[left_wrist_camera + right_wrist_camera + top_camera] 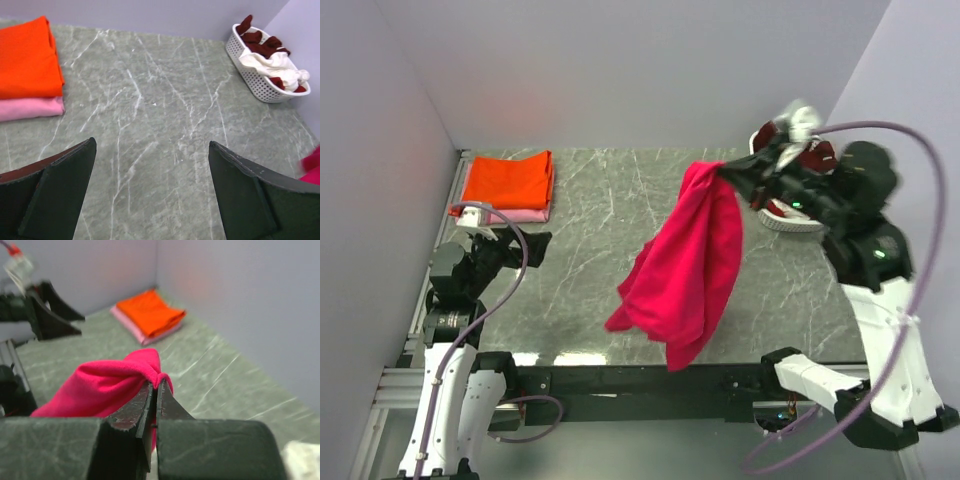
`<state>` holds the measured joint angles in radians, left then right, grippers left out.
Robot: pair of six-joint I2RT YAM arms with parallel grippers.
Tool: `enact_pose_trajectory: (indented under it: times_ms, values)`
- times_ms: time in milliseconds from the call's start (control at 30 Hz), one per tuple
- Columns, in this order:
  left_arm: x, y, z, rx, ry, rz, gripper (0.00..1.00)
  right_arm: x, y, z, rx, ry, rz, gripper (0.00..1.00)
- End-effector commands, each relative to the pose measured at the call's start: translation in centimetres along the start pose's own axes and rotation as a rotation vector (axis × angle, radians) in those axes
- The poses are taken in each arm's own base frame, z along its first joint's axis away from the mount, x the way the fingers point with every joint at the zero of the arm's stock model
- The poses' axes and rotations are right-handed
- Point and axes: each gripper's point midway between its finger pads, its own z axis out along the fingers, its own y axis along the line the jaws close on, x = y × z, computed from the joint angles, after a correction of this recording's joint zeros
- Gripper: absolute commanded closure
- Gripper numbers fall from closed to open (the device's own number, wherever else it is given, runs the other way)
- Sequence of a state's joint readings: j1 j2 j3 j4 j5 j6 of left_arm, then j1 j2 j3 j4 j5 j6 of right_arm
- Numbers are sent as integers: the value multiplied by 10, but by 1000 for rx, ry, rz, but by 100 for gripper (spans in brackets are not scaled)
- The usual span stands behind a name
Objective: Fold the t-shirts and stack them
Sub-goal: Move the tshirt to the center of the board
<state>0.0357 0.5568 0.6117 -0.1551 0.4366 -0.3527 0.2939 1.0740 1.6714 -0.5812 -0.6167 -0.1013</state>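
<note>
Overhead: right gripper (pixel 728 172) clamped on crimson-pink t-shirt (pixel 685 265), cloth hanging over table (pixel 590 200) centre-right. Orange t-shirt (pixel 508 180) lay folded atop pale pink t-shirt (pixel 525 214), far left corner.
Left wrist: left gripper (pixel 151 150) gaped wide, holding nothing; basket (pixel 260 82) far right held dark maroon cloth (pixel 257 42), white cloth (pixel 272 65).
Right wrist: 2 fingers (pixel 132 412) pinched crimson bunch shut.

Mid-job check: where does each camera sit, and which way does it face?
Top external: above, behind the bases, looking down on the table; the left arm and right arm show, the right gripper holding up the crimson-pink t-shirt.
Left wrist: low over the table, facing the far-right laundry basket; the open left gripper frames the bottom.
Right wrist: raised, looking past its shut jaws and the pinched shirt towards the left gripper.
Shared: all three show the orange t-shirt folded on the pale pink t-shirt.
</note>
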Motion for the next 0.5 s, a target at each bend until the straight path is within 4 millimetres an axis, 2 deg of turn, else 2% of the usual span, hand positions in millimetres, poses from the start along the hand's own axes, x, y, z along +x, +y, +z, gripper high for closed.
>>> enact_pose_trajectory:
  times_ms: [0, 67, 133, 167, 200, 233, 333, 367, 400, 433, 467]
  values:
    - [-13, -16, -2, 88, -48, 52, 1, 58, -9, 32, -15, 77, 52, 100]
    - [-12, -18, -1, 101, -44, 52, 1, 92, -19, 49, 17, 137, 60, 100]
    - [-10, -22, -1, 129, -39, 51, 1, 148, -32, 69, 58, 261, 100, 100]
    - [-11, -25, -1, 145, -39, 49, 1, 167, -47, 74, 128, 313, 102, 80]
    - [-11, -29, -1, 169, -47, 55, 1, 182, -58, 78, 169, 358, 106, 67]
    - [-10, -35, -1, 209, -43, 53, 1, 216, -67, 84, 181, 468, 115, 49]
    - [-3, -50, -1, 296, -30, 71, 1, 240, -69, 81, 138, 564, 62, 41]
    - [0, -58, -1, 333, -23, 95, 2, 247, -61, 72, 92, 591, 54, 39]
    - [10, -70, -2, 382, 1, 106, 2, 260, -41, 65, -12, 609, 59, 39]
    - [16, -76, -3, 405, 16, 124, 2, 255, -33, 53, -67, 595, -20, 38]
    - [20, -75, -1, 397, 12, 188, 1, 264, -22, 39, -114, 627, -32, 37]
